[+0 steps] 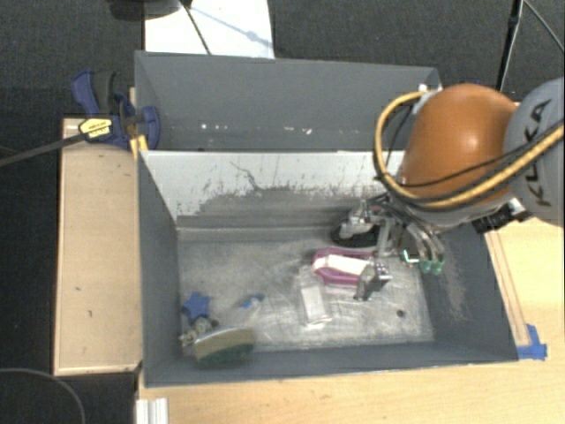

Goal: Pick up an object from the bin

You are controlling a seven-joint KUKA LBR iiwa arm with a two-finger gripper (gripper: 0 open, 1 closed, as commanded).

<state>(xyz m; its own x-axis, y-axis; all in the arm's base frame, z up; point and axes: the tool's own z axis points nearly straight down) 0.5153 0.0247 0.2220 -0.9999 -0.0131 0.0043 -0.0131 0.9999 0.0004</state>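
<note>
My gripper (369,285) hangs low in the right half of the bin, under the orange dome on the wrist. Its tip is at the right end of a pink and purple packet (338,266) that lies flat on the floor, touching it or just above it. A clear plastic piece (312,304) lies just left of and below the gripper. A small black and white thing (350,228) sits behind it by the back wall. A little green thing (431,264) shows to its right.
In the front left corner lie a blue toy (194,306), a small clear and blue piece (251,304) and a round green-edged pad (222,346). The arm and its cables cover the bin's back right corner.
</note>
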